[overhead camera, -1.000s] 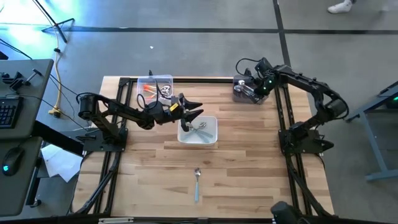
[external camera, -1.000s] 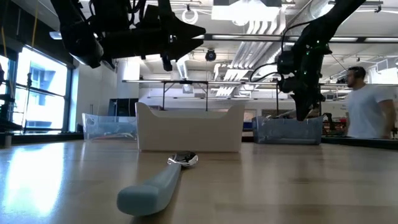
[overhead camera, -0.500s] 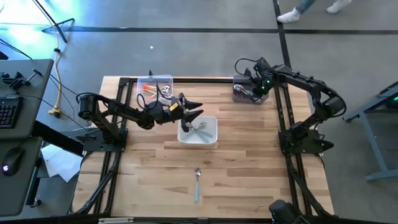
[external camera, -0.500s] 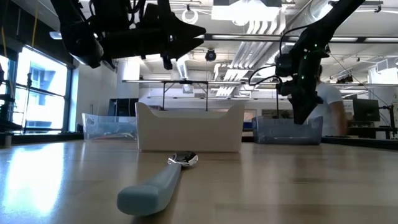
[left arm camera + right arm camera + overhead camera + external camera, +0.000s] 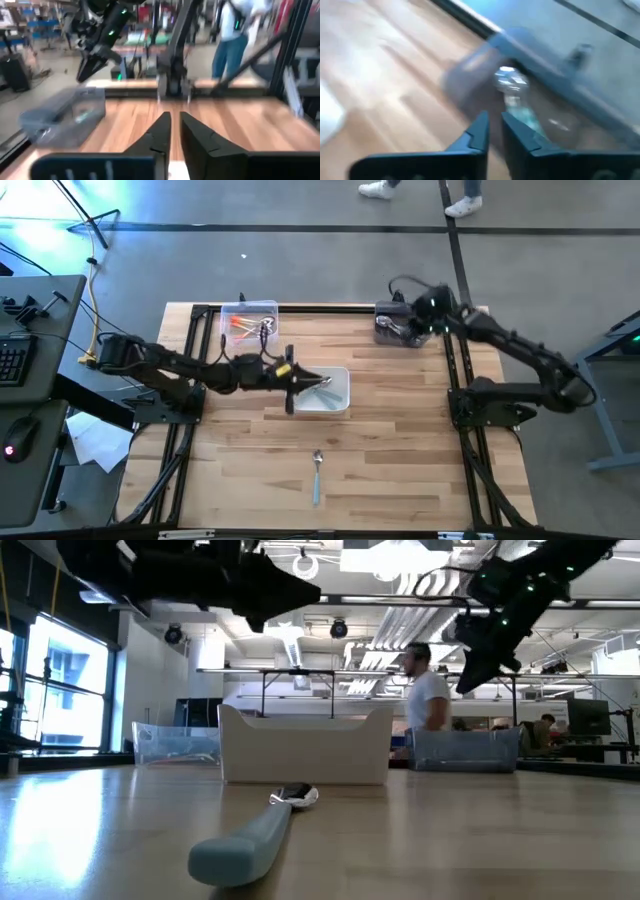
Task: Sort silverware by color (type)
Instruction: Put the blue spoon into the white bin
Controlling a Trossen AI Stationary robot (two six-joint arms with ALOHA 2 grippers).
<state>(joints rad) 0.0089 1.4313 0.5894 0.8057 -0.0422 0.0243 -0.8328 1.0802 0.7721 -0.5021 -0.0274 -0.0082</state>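
A light-blue-handled spoon [image 5: 317, 472] lies alone on the near part of the table, bowl toward the far side [image 5: 245, 840]. A white bin [image 5: 338, 402] at mid-table holds light-blue-handled spoons [image 5: 322, 383]. A clear bin [image 5: 250, 312] at the far left holds orange-handled spoons. Another clear bin [image 5: 392, 330] at the far right holds blue-handled spoons [image 5: 520, 114]. My left gripper [image 5: 303, 379] hovers shut and level over the white bin's left rim, high above it [image 5: 312, 595]. My right gripper [image 5: 463, 682] hangs shut and slanted above the far-right bin, with nothing between its fingers.
Black frame rails [image 5: 455, 370] run along both table sides. Bare wood lies around the lone spoon. Beyond the far edge a person [image 5: 425, 700] walks through the room. A desk with a keyboard [image 5: 10, 360] stands left of the table.
My left gripper has shut and shifted a little toward the near edge over the white bin, the arm stretching out flatter. My right gripper has risen out of the far-right clear bin and tipped from pointing down to a slant, and its arm has swung.
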